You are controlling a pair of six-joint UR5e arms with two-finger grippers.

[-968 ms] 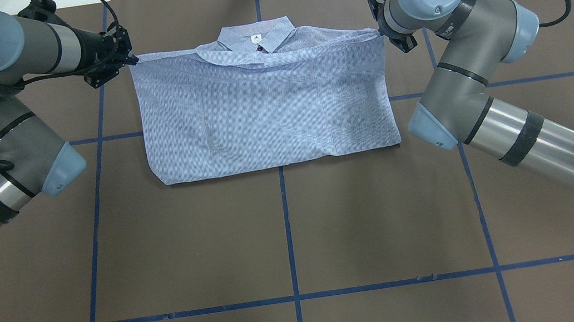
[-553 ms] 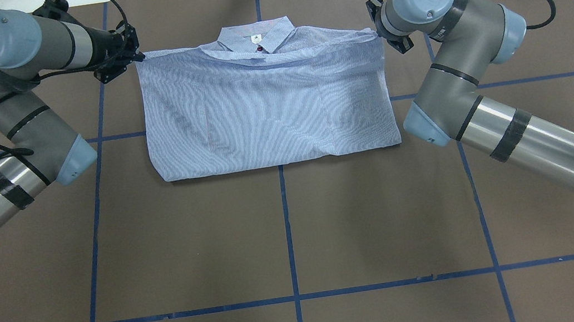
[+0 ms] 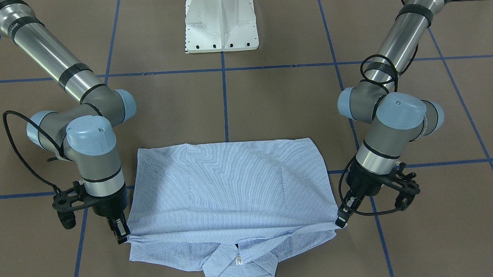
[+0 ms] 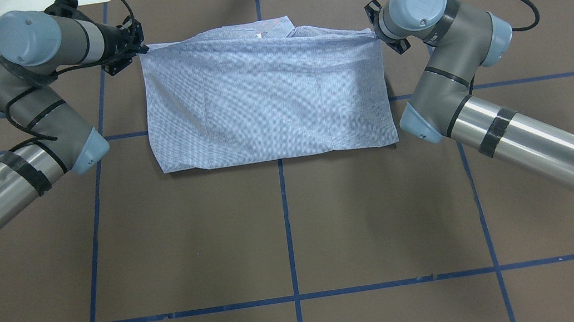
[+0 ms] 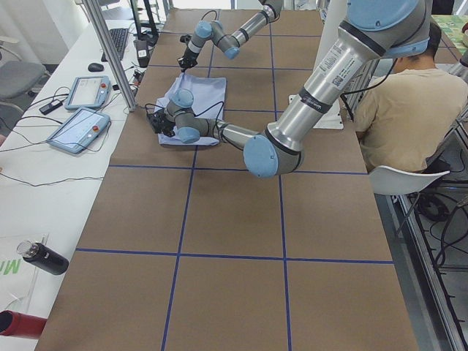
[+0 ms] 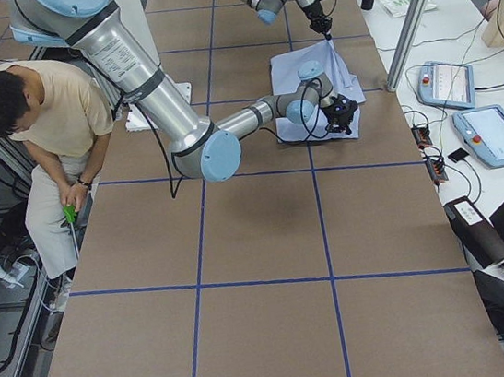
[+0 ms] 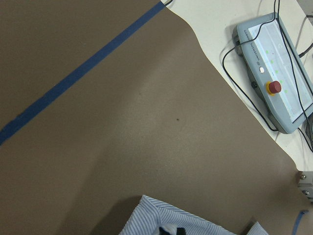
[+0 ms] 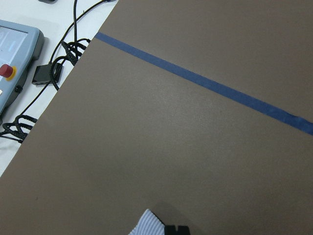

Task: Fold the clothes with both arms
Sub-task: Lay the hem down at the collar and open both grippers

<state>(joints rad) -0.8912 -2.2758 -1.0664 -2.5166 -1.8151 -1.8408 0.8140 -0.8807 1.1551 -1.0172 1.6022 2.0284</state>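
Observation:
The light blue-and-white striped shirt lies folded in half on the brown table, and also shows in the front-facing view. Its collar with the white label sticks out at the far edge; from overhead it is almost covered. My left gripper is shut on the upper layer's left corner, seen as well in the front-facing view. My right gripper is shut on the right corner. Both hold the edge slightly raised over the shoulders. The wrist views show mostly the table and only a bit of the cloth.
Blue tape lines grid the table. The white pedestal base stands at the near edge. Teach pendants and cables lie just beyond the far table edge. A seated person is beside the robot.
Both grippers have moved toward the far edge, pulling the shirt's upper layer over the collar. The near fold has slid a little farther away.

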